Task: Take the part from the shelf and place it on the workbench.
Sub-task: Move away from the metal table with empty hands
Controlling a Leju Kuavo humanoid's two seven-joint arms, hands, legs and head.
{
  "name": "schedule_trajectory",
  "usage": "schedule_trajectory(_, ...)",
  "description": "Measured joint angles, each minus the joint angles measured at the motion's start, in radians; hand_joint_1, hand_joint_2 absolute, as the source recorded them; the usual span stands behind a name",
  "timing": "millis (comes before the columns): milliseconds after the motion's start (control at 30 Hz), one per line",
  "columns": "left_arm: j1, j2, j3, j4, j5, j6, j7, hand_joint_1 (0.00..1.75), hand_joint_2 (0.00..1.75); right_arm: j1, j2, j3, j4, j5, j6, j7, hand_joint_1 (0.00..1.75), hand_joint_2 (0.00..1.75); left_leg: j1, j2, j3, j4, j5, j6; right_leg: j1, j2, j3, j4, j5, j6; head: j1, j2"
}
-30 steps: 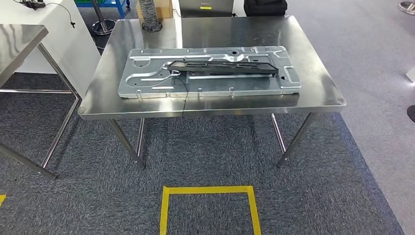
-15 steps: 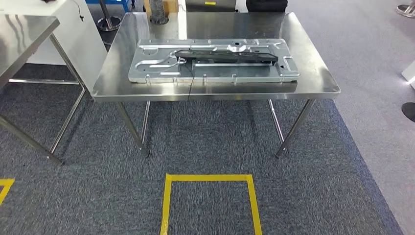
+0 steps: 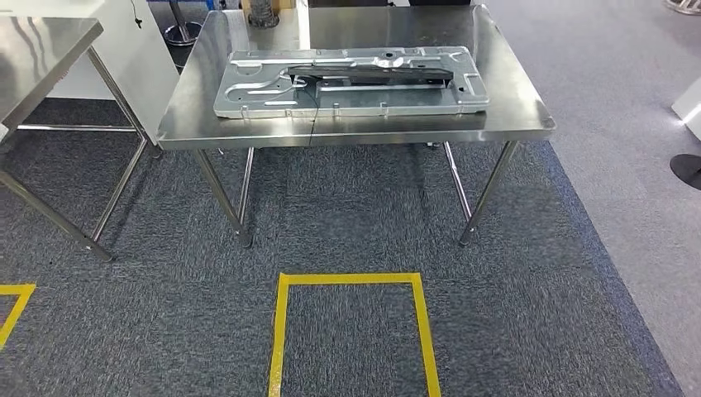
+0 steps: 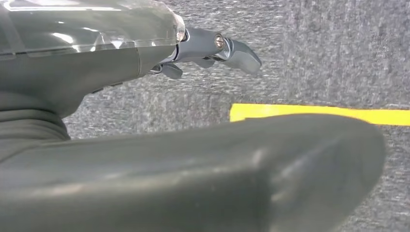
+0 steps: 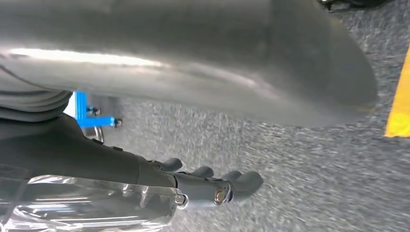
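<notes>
A long, narrow black part (image 3: pixel 372 74) lies flat along the top of a large stamped silver metal panel (image 3: pixel 248 95), which rests on the steel desk (image 3: pixel 512 99); a thin dark wire trails from the part's end toward the desk's front edge, and no writing on it is readable. The left robot hand (image 4: pixel 212 48) and right robot hand (image 5: pixel 212 186) hang over grey carpet near yellow floor tape (image 3: pixel 281 331), fingers extended and apart, holding nothing.

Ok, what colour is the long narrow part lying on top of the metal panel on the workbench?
Black, or very dark grey; the long narrow part shows best in the head view, against the silvery panel.
</notes>
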Motion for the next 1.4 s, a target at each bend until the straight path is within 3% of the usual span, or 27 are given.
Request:
schedule_trajectory(100,0.002,-0.001,-0.001,0.0,-0.002,0.0,0.001,0.0,0.0,0.001,-0.001,0.0,0.001,0.0,0.001,0.001,0.0,0.0,0.005,-0.001,-0.046,0.172,-0.144,-0.013,0.003,-0.005,-0.041,0.001,0.034,-0.012,0.0,0.0)
schedule_trajectory(133,0.002,-0.001,-0.001,0.0,-0.002,0.0,0.001,0.0,0.0,0.001,-0.001,0.0,0.001,0.0,0.001,0.001,0.0,0.0,0.007,-0.001,-0.053,0.227,-0.163,-0.016,0.005,-0.006,-0.057,0.004,0.045,-0.013,0.0,0.0)
schedule_trajectory(167,0.002,-0.002,-0.002,0.0,-0.003,0.0,0.001,0.0,0.0,0.001,-0.001,0.0,0.002,0.0,0.001,0.001,0.0,0.0,0.008,-0.001,-0.047,0.256,-0.157,-0.017,0.007,-0.007,-0.075,0.008,0.055,-0.012,0.0,0.0)
schedule_trajectory(200,0.001,-0.002,-0.002,0.0,-0.004,-0.001,0.001,0.0,0.0,0.001,-0.001,0.0,0.002,0.0,0.003,0.001,0.0,0.0,0.009,-0.001,-0.024,0.251,-0.131,-0.017,0.008,-0.007,-0.093,0.014,0.064,-0.011,0.0,0.0)
schedule_trajectory(267,-0.001,-0.002,-0.004,0.0,-0.007,-0.001,0.003,0.0,0.0,0.001,-0.001,0.0,0.003,-0.002,0.007,0.0,0.0,0.0,0.008,-0.001,0.068,0.151,-0.082,-0.009,0.01,-0.007,-0.127,0.028,0.079,-0.005,0.0,0.0)
schedule_trajectory(333,-0.005,-0.002,-0.005,0.0,-0.008,-0.001,0.008,0.0,0.0,0.002,-0.001,0.0,0.004,-0.004,0.011,-0.006,0.0,0.0,0.004,-0.001,0.174,0.002,-0.099,0.002,0.012,-0.007,-0.148,0.044,0.09,0.003,0.0,0.0)
schedule_trajectory(400,-0.007,-0.002,-0.005,0.0,-0.008,0.001,0.015,0.0,0.0,0.002,-0.001,0.0,0.005,-0.004,0.014,-0.017,0.0,0.0,-0.001,-0.001,0.216,-0.075,-0.126,0.017,0.012,-0.009,-0.155,0.05,0.103,0.015,0.0,0.0)
schedule_trajectory(467,-0.005,-0.004,-0.005,0.0,-0.006,0.002,0.023,0.0,0.0,0.002,-0.002,0.0,0.006,-0.004,0.017,-0.025,0.0,0.0,0.0,0.001,0.21,-0.084,-0.115,0.034,0.009,-0.008,-0.161,0.056,0.106,0.028,0.0,0.0)
schedule_trajectory(500,-0.004,-0.005,-0.005,0.0,-0.004,0.003,0.028,0.0,0.0,0.003,-0.002,0.0,0.006,-0.003,0.017,-0.025,0.0,0.0,0.001,0.003,0.204,-0.086,-0.106,0.042,0.007,-0.005,-0.171,0.077,0.088,0.033,0.0,0.0)
schedule_trajectory(567,-0.003,-0.006,-0.004,0.0,-0.001,0.006,0.033,0.0,0.0,0.004,-0.003,0.0,0.006,-0.002,0.014,-0.014,0.0,0.0,0.001,0.006,0.188,-0.088,-0.091,0.051,0.001,0.0,-0.211,0.177,0.015,0.042,0.0,0.0)
schedule_trajectory(633,-0.002,-0.006,-0.004,0.0,0.0,0.008,0.035,0.0,0.0,0.005,-0.003,0.0,0.007,0.0,0.013,-0.006,0.0,0.0,0.0,0.006,0.178,-0.087,-0.083,0.053,-0.002,0.002,-0.244,0.261,-0.036,0.047,0.0,0.0)
schedule_trajectory(733,-0.002,-0.006,-0.004,0.0,0.0,0.008,0.036,0.0,0.0,0.005,-0.003,0.0,0.007,0.0,0.013,-0.003,0.0,0.0,0.0,0.006,0.175,-0.087,-0.082,0.053,-0.003,0.002,-0.251,0.28,-0.045,0.048,0.0,0.0)
schedule_trajectory(800,0.0,-0.006,-0.004,0.0,0.0,0.009,0.039,0.0,0.0,0.005,-0.003,0.0,0.007,0.0,0.013,0.009,0.0,0.0,-0.001,0.006,0.167,-0.084,-0.078,0.051,-0.004,0.002,-0.263,0.326,-0.062,0.05,0.0,0.0)
schedule_trajectory(867,0.003,-0.008,-0.004,0.0,-0.003,0.01,0.049,0.0,0.0,0.006,-0.004,-0.002,0.008,-0.01,0.013,0.044,0.0,0.87,-0.002,0.006,0.15,-0.069,-0.074,0.044,-0.006,0.002,-0.176,0.215,-0.021,0.047,0.0,0.0)
schedule_trajectory(933,0.002,-0.011,-0.004,0.0,-0.007,0.01,0.058,0.0,0.0,0.006,-0.005,-0.008,0.008,-0.024,0.013,0.072,0.0,1.75,-0.005,0.005,0.137,-0.055,-0.073,0.031,-0.005,0.003,-0.075,0.052,0.031,0.036,0.0,0.0)
schedule_trajectory(1000,0.002,-0.011,-0.004,0.0,-0.009,0.009,0.06,0.0,0.0,0.007,-0.004,-0.016,0.008,-0.033,0.016,0.084,0.0,1.75,-0.005,0.006,0.132,-0.053,-0.071,0.02,-0.004,0.003,-0.074,0.04,0.031,0.024,0.0,0.0)
schedule_trajectory(1067,0.002,-0.011,-0.004,0.0,-0.01,0.007,0.06,0.0,0.0,0.008,-0.004,-0.023,0.009,-0.038,0.023,0.099,0.0,1.75,-0.003,0.004,0.123,-0.031,-0.089,0.011,-0.007,0.002,-0.076,0.033,0.036,0.011,0.0,0.0)
schedule_trajectory(1100,0.002,-0.011,-0.004,0.0,-0.011,0.007,0.06,0.0,0.0,0.008,-0.004,-0.026,0.01,-0.039,0.027,0.104,0.0,1.75,-0.002,0.003,0.105,0.008,-0.114,0.006,-0.008,0.001,-0.076,0.03,0.039,0.005,0.0,0.0)
schedule_trajectory(1200,0.005,-0.011,-0.004,0.0,-0.015,0.006,0.061,0.0,0.0,0.007,-0.004,-0.033,0.01,-0.04,0.03,0.113,0.0,1.75,0.004,0.002,0.011,0.209,-0.208,-0.005,-0.007,-0.001,-0.083,0.03,0.042,-0.003,0.0,0.0)
schedule_trajectory(1233,0.006,-0.011,-0.004,0.0,-0.016,0.005,0.062,0.0,0.0,0.008,-0.004,-0.036,0.01,-0.043,0.03,0.12,0.0,1.75,0.006,0.002,-0.008,0.248,-0.214,-0.007,-0.006,-0.001,-0.084,0.031,0.043,-0.003,0.0,0.0)
schedule_trajectory(1267,0.007,-0.011,-0.004,0.0,-0.016,0.005,0.063,0.0,0.0,0.008,-0.004,-0.04,0.01,-0.048,0.03,0.129,0.0,1.75,0.008,0.002,-0.007,0.245,-0.199,-0.009,-0.007,-0.001,-0.084,0.033,0.042,-0.003,0.0,0.0)
schedule_trajectory(1333,0.007,-0.011,-0.004,0.0,-0.013,0.005,0.067,0.0,0.87,0.007,-0.004,-0.05,0.011,-0.062,0.027,0.149,0.0,1.75,0.018,0.002,0.048,0.13,-0.129,-0.023,-0.009,0.0,-0.085,0.043,0.038,-0.001,0.0,0.0)
schedule_trajectory(1367,0.006,-0.012,-0.004,0.001,-0.012,0.004,0.07,0.0,1.31,0.006,-0.005,-0.055,0.01,-0.068,0.024,0.156,0.0,1.31,0.023,0.0,0.08,0.061,-0.106,-0.034,-0.006,0.002,-0.089,0.054,0.032,0.003,0.0,0.0)
schedule_trajectory(1400,0.006,-0.014,-0.004,0.001,-0.01,0.004,0.072,0.0,1.75,0.005,-0.007,-0.06,0.01,-0.072,0.02,0.16,0.0,0.87,0.027,-0.003,0.101,0.012,-0.09,-0.031,-0.004,0.004,-0.093,0.064,0.027,0.007,0.0,0.0)
